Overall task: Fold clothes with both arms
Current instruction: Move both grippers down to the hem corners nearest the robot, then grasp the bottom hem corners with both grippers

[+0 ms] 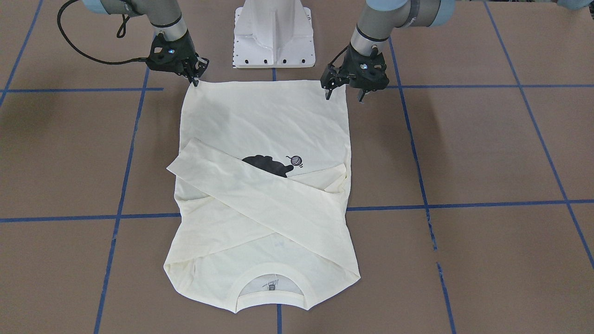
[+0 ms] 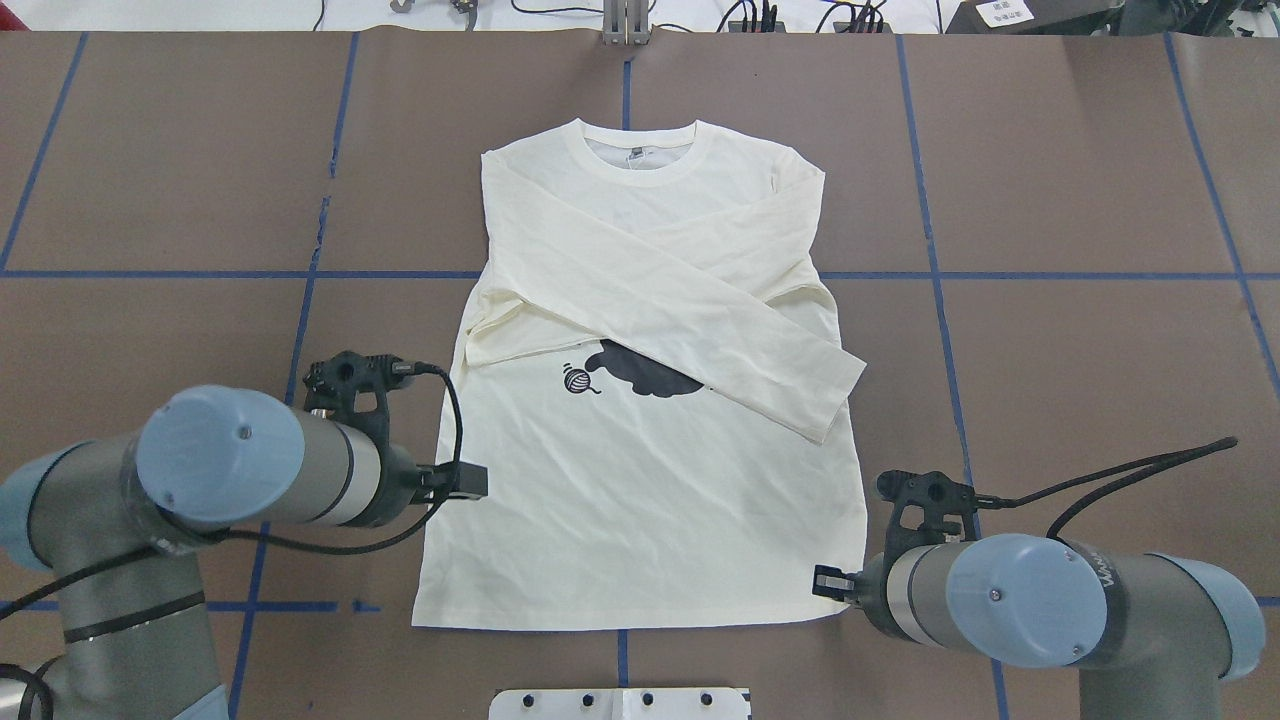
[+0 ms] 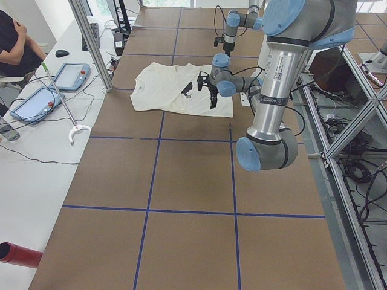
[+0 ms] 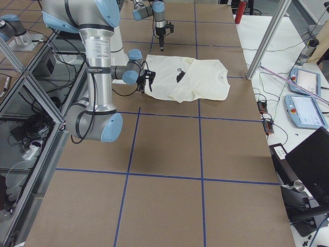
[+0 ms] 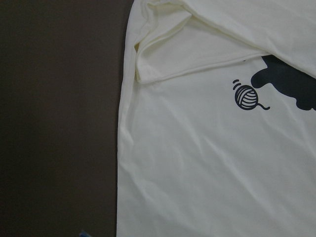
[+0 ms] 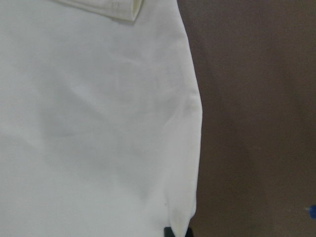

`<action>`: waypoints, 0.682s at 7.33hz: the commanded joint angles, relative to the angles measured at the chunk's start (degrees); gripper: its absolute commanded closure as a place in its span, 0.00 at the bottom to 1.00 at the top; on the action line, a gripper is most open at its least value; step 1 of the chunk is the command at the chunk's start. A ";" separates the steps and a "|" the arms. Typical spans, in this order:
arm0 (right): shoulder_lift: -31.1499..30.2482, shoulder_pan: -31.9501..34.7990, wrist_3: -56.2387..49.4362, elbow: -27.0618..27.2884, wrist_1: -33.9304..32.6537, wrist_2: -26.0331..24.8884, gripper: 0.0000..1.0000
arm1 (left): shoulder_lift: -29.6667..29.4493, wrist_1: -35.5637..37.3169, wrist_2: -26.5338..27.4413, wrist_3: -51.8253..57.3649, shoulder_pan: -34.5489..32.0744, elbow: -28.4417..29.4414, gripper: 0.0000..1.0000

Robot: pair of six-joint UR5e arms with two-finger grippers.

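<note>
The cream long-sleeved shirt (image 1: 269, 120) lies flat, print side up, with both sleeves crossed over the chest and the black cat print (image 2: 640, 372) partly covered. Its neckline (image 2: 640, 160) points away from the robot. My left gripper (image 1: 345, 96) hangs open, raised above the shirt's left side near the hem; the left wrist view looks down on the yarn-ball print (image 5: 247, 96). My right gripper (image 1: 196, 80) sits low at the right hem corner, shut on the cloth, which draws to a point (image 6: 180, 222) at a dark fingertip (image 6: 170, 232).
The white pedestal base (image 1: 274, 32) stands just behind the hem. Brown table surface with blue tape lines (image 2: 930, 275) surrounds the shirt. A person (image 3: 15, 36) sits beyond the table's far edge by tablets (image 3: 69, 75) and cables.
</note>
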 commanded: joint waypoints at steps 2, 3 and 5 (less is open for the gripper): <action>-0.34 1.03 0.03 0.75 0.09 -0.13 1.00 | 5.46 -5.91 5.42 -20.45 13.71 0.90 0.03; -0.16 1.55 -0.05 1.02 0.09 -0.04 1.00 | 4.15 -3.12 5.44 -22.23 15.57 1.51 0.04; -0.16 1.99 -0.23 1.46 0.09 0.31 1.00 | 1.94 0.07 5.52 -21.73 14.02 1.26 0.06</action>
